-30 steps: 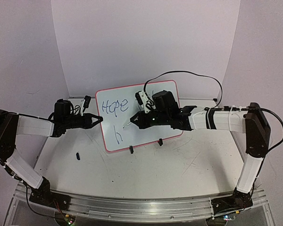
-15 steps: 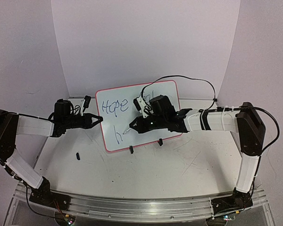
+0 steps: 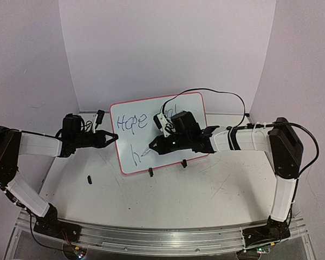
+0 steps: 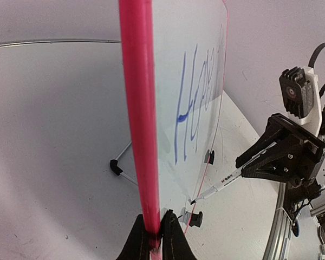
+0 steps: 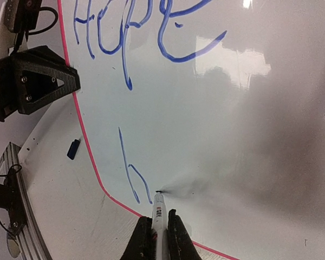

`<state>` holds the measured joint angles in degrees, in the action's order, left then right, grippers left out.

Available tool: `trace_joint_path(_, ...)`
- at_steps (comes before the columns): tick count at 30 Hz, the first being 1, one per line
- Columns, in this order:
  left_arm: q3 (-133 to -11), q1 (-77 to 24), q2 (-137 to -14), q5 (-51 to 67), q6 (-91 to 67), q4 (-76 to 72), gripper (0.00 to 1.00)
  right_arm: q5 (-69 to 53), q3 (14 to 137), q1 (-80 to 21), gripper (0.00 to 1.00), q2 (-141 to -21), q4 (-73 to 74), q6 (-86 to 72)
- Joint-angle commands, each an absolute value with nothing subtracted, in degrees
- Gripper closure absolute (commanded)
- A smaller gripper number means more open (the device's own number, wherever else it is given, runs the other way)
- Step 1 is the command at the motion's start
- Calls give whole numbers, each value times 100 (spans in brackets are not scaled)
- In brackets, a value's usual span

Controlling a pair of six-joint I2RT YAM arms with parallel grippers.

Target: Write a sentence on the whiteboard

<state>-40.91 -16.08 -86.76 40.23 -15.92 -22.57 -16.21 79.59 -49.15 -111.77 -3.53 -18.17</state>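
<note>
Whiteboard [image 3: 124, 142] standing centrally, small dark piece [image 3: 90, 178] near-left

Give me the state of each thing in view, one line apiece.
Whiteboard: standing upright, left edge clamped.
Sentence: unfinished; "Hope" above, "h" below.
Marker: uncapped, tip on the whiteboard beside the "h".
Left gripper: shut on the whiteboard's edge.
Right gripper: shut on the marker.
Cap, likely the marker's: lying loose on the table.

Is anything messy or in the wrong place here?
Only one thing: a small dark piece, maybe a cap, lies loose on the table left of the whiteboard. Nothing looks spilled or broken.
</note>
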Motion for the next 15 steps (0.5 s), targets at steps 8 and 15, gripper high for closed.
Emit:
trace_joint_path(8,-4262,-1639,-8807,3167,-1213,-2090,100,-1218,7919,-4700,100,-10954,-554,-1794)
trace_joint_path(15,-4254,-1643,-8780,3158,-1213,-2083,100,-1101,7993,-4633,100,-10917,-554,-1767)
